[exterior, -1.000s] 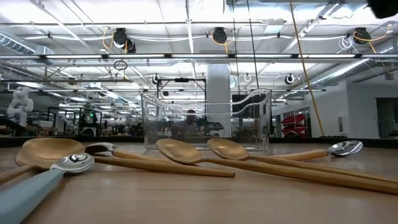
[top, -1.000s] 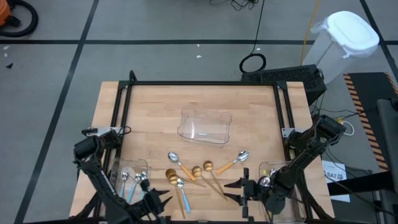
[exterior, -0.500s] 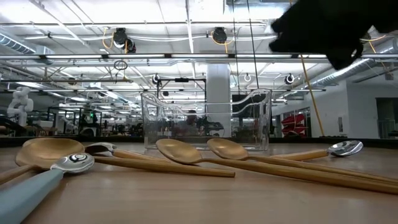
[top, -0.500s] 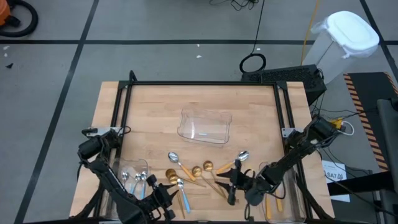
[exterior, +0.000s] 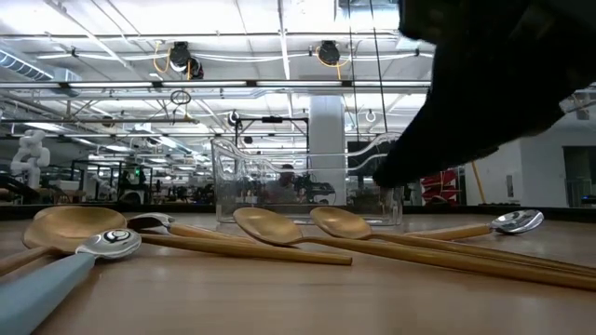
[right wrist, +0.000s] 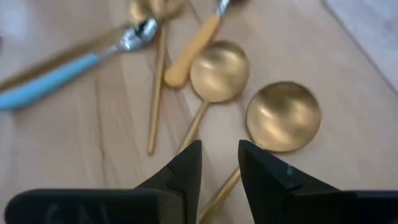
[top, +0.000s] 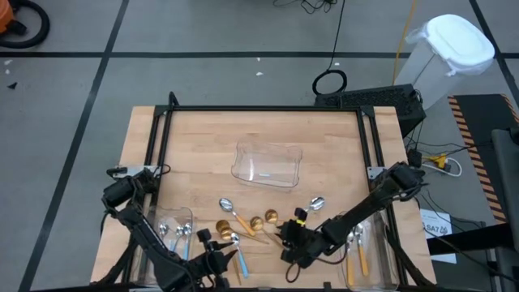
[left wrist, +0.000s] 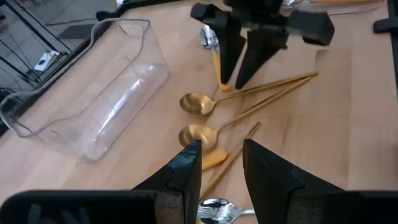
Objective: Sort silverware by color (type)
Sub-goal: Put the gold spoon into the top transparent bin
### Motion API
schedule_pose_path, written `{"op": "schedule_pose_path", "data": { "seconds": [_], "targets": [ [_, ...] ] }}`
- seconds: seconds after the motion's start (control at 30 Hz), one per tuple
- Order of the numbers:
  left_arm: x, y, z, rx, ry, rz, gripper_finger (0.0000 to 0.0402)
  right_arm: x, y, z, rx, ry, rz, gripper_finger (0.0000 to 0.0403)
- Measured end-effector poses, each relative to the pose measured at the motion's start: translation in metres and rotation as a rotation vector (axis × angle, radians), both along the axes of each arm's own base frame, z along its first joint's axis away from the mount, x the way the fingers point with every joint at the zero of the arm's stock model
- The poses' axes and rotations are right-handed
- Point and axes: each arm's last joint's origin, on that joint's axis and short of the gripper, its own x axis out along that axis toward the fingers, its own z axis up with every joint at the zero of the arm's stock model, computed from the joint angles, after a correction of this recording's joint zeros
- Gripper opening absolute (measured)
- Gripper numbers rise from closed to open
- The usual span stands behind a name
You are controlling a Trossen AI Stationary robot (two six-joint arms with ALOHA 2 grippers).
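Left tray [top: 154, 223], surface's near-left edge: silver-bowled blue-handled spoons [top: 172, 237] already inside. Left pincer [top: 212, 250] just beside it, well above blue-handled spoon [top: 238, 255]; prongs parted slightly, gripping nothing. Centre of surface [top: 203, 146]: loose cluster, incl. gold spoons [top: 264, 220] w/ handles crossing, orange-handled spoon [top: 233, 212], second orange-handled spoon [top: 310, 207] farther right; empty clear tray [top: 268, 165] behind, well apart. Right pincer [top: 290, 241] low over gold handles; prongs parted narrowly, unladen. Right tray [top: 366, 242]: orange-handled spoons [top: 358, 251] inside. Risks: crossed handles, so two spoons may lift together or one may pivot and slip; pincers near each other, collision possible if both close in on cluster.
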Motion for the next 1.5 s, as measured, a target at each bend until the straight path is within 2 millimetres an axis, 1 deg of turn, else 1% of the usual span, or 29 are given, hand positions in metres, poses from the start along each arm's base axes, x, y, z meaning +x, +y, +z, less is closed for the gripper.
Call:
{"op": "schedule_pose_path", "data": {
  "seconds": [0.23,0.4,0.53,0.8,0.93,1.23,1.4,1.5],
  "targets": [
    [0.005,-0.005,0.001,-0.021,-0.018,-0.035,0.0117,0.009,0.0,-0.009,0.026,0.109,-0.039,0.0093],
    [0.015,-0.023,0.007,-0.088,-0.045,-0.175,0.0117,0.01,-0.001,-0.014,0.033,0.136,-0.038,0.0093],
    [0.021,-0.027,0.011,-0.082,-0.066,-0.227,0.0117,0.01,-0.001,-0.015,0.033,0.148,-0.034,0.0093],
    [0.021,-0.023,0.009,-0.06,-0.039,-0.215,0.0117,0.01,0.0,-0.014,0.022,0.148,-0.02,0.0093],
    [0.021,-0.021,0.009,-0.065,-0.036,-0.201,0.0117,0.009,-0.001,-0.014,-0.023,0.138,-0.02,0.0093],
    [0.032,-0.012,0.009,-0.058,-0.033,-0.175,0.0117,0.007,-0.004,-0.016,-0.061,0.155,-0.043,0.0093],
    [0.038,-0.007,0.009,0.018,0.0,-0.213,0.0118,0.01,-0.008,-0.019,-0.067,0.164,-0.054,0.0093],
    [0.044,-0.001,0.009,0.068,0.025,-0.225,0.0118,0.013,-0.013,-0.022,-0.047,0.184,-0.059,0.0092]
  ]
}}
